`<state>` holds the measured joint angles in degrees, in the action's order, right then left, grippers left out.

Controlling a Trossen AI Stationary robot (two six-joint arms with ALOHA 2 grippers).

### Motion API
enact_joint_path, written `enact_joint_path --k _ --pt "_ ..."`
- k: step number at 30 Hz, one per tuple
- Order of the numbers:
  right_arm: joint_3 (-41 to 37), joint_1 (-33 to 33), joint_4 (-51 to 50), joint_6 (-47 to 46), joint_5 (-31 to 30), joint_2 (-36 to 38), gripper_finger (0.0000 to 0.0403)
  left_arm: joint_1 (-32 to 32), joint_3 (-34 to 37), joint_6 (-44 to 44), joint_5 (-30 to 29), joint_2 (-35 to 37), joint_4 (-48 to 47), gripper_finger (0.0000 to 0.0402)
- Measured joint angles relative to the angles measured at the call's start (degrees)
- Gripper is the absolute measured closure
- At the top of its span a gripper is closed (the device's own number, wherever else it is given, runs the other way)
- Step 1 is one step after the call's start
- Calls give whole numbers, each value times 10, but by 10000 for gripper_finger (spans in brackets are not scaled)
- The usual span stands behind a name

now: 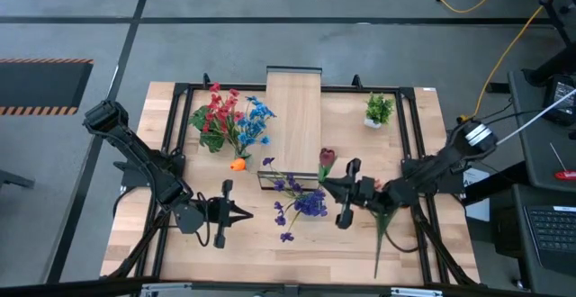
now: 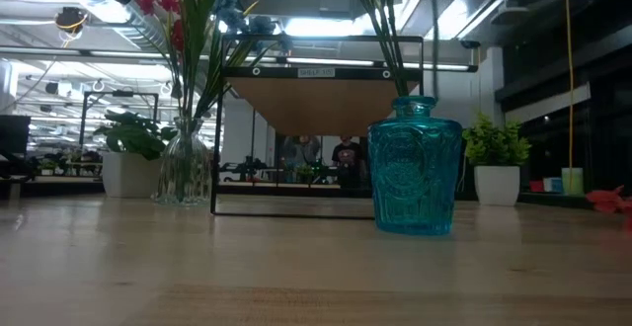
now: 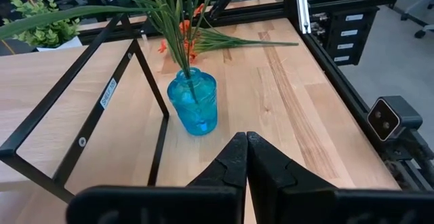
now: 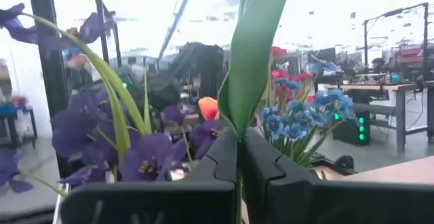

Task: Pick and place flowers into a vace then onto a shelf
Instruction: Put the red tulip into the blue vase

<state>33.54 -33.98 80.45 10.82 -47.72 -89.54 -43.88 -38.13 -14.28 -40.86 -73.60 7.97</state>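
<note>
A blue glass vase (image 1: pixel 304 203) (image 3: pixel 193 103) (image 2: pixel 415 166) stands on the table with purple flowers (image 1: pixel 310 202) in it. My right gripper (image 1: pixel 326 186) (image 4: pixel 239 132) hovers beside those blooms, shut on a dark red tulip (image 1: pixel 327 158). My left gripper (image 1: pixel 247 212) (image 3: pixel 245 139) is shut and empty, on the vase's left. A clear vase (image 2: pixel 184 171) with red and blue flowers (image 1: pixel 229 119) stands by the shelf (image 1: pixel 294 108) (image 2: pixel 326 104). An orange bloom (image 1: pixel 238 164) leans out of the clear vase. Another stem (image 1: pixel 382 234) lies under the right arm. My right gripper pinches the tulip's green leaf and stem (image 4: pixel 239 119) between its two shut fingers, which come level from the table's right and lie across the stem. The greenery rises above the fingers, with the bloom (image 1: pixel 327 158) at its top. The stem's lower end is hidden.
The shelf's black frame (image 3: pixel 146 81) stands close to the blue vase on its far side. A small potted plant (image 1: pixel 378 110) (image 2: pixel 497 163) sits at the far right. Bare tabletop (image 1: pixel 261 252) lies along the near edge, between the two arms.
</note>
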Motion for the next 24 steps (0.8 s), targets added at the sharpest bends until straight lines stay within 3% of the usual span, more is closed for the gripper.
enact_joint_path --k 4,14,24 --pt "0 -5 95 29 1 -53 401 0 0 0 0 0 0 396" --pt "55 -21 75 75 -1 -56 401 0 0 0 21 0 -2 396" --pt "63 -23 22 40 -3 -68 401 0 0 0 21 0 -5 397"
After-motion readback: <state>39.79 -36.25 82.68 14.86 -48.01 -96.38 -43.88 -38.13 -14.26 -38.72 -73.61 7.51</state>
